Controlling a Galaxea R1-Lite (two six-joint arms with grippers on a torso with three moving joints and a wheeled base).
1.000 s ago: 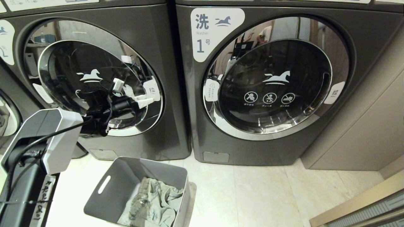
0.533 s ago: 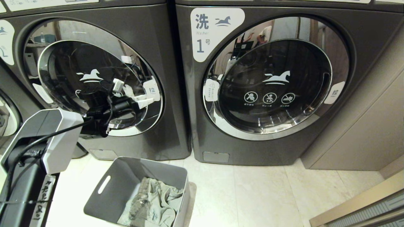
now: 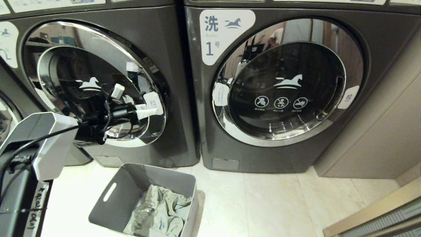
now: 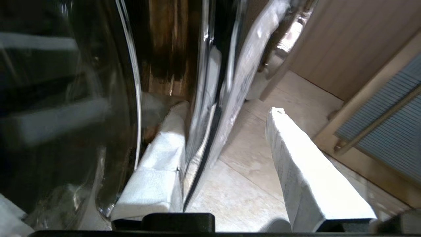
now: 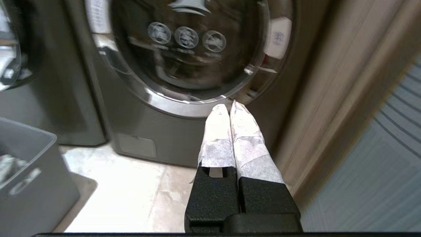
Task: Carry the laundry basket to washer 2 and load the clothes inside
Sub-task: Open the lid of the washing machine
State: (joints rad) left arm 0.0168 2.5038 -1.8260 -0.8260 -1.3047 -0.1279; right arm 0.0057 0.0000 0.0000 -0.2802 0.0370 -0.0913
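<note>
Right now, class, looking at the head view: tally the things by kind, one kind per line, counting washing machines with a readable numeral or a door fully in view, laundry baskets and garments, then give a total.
Washing machines: 2, washer 2 and washer 1
Laundry baskets: 1, the laundry basket
Garments: 1, the clothes
Total: 4

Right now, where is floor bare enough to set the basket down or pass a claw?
Bare tile lies right of the laundry basket, before washer 1. It is crowded at washer 2's door, with the left claw astride its edge.
</note>
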